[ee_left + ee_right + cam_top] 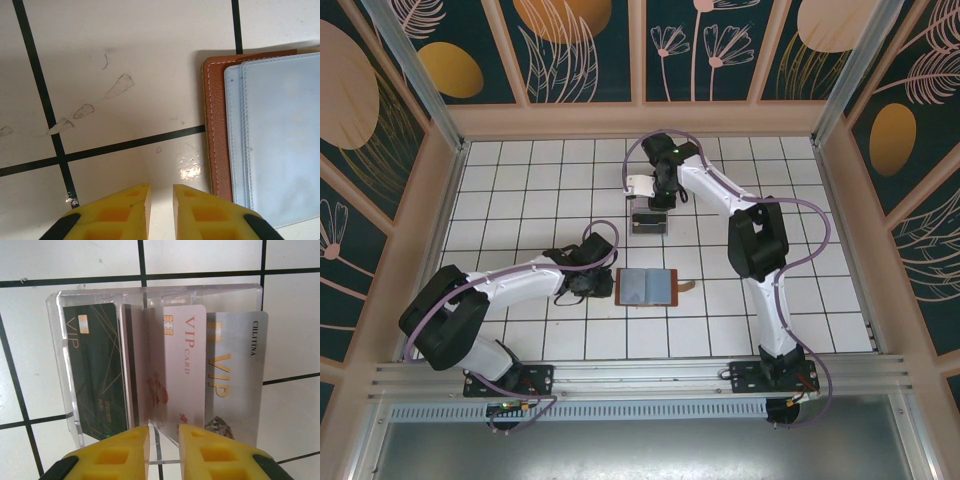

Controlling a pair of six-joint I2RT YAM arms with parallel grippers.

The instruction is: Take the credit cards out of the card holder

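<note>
Wallet: the wallet (pixel 646 288) lies open and flat on the table (pixel 520 180), near centre, tab to the right; no card shows on the lining seen from the left wrist.
Cards: at least 3 cards stand in the clear stand (pixel 160 292), just beyond the wallet: a dark card (pixel 95 370) on the left, a pale card (pixel 180 370) in the middle and a silver card (pixel 237 380) on the right.
Left gripper: the left gripper (pixel 162 210) has its fingers nearly together on nothing, low over bare tile just left of the wallet's brown edge.
Right gripper: the right gripper (pixel 164 450) sits at the stand with its fingers a little apart and the pale card's near edge in the gap; whether they pinch it cannot be told.
Stage: likely setting the pale card down.
Risk 1: the pale card looks to lean across its neighbours; let go there, it could tip over or slide out.
Risk 2: pulling away while a pad drags on the card could lift it back out or shove the light stand.
Risk 3: the left fingers, moving right, could push the wallet.
Risk 4: a card may hide in a pocket.
</note>
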